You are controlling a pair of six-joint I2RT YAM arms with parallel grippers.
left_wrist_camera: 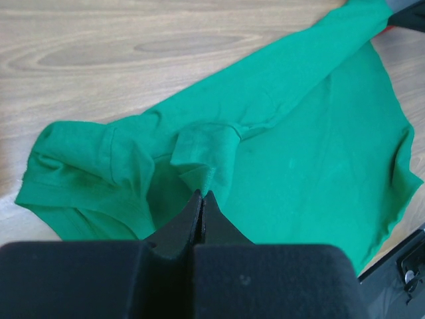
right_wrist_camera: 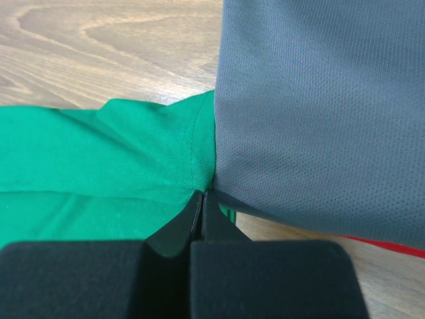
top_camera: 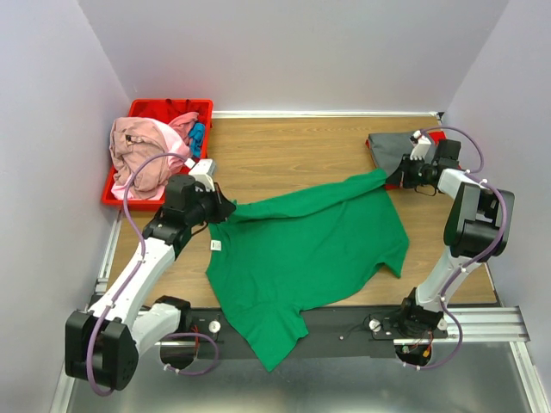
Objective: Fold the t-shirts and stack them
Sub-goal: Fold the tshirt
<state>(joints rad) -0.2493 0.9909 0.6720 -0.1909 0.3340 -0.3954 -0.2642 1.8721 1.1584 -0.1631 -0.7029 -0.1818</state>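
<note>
The large bright green t-shirt (top_camera: pixel 301 249) lies spread over the middle of the table, its lower part hanging over the front edge and its white label (top_camera: pixel 216 245) at the left. My left gripper (top_camera: pixel 228 209) is shut on a fold of its left end (left_wrist_camera: pixel 202 193). My right gripper (top_camera: pixel 396 179) is shut on its far right corner (right_wrist_camera: pixel 202 193), right beside the dark grey t-shirt (top_camera: pixel 392 148), which lies flat at the back right (right_wrist_camera: pixel 319 100). A pink t-shirt (top_camera: pixel 142 151) and a blue one (top_camera: pixel 197 138) sit in the bin.
The red plastic bin (top_camera: pixel 172 102) stands at the back left corner. A red edge (right_wrist_camera: pixel 392 246) shows under the grey shirt. Walls close the table on three sides. A black rail (top_camera: pixel 344 323) with the arm bases runs along the front edge.
</note>
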